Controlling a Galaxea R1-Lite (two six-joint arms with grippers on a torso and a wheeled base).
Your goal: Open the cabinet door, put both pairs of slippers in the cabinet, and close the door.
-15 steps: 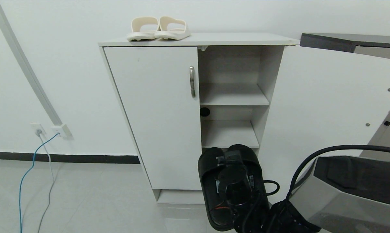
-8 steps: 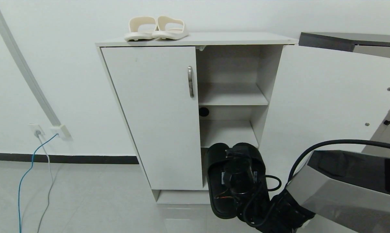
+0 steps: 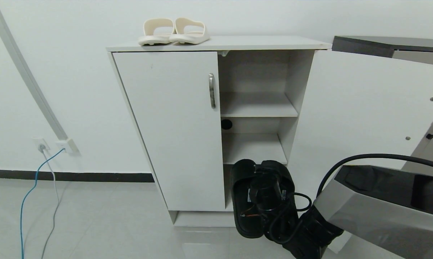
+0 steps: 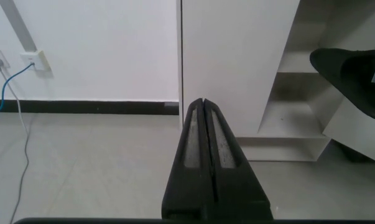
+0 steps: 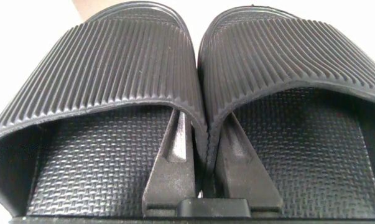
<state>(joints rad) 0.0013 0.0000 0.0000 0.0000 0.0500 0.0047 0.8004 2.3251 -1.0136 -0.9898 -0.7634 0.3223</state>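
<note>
Low before the open right half of the cabinet (image 3: 166, 126), grips black slippers (image 3: 240, 205) by their inner strap edges in right pincer (image 5: 203, 124); holds them slightly farther right and closer to the bottom compartment than a second ago. Keeps left pincer (image 4: 203, 134) pressed shut, empty; leaves cream slippers (image 3: 174, 31) unmoved on cabinet top.

You see the white cabinet (image 3: 266, 42) with its right door (image 3: 363, 108) swung open. The cream slippers (image 3: 173, 31) lie side by side toward the left edge of its top. The black slippers (image 3: 239, 190) are held pressed together, in front of the bottom compartment.

Passage into the cabinet (image 3: 266, 42) lies between its shut left door (image 3: 169, 129) and swung-out right door (image 3: 360, 118).
</note>
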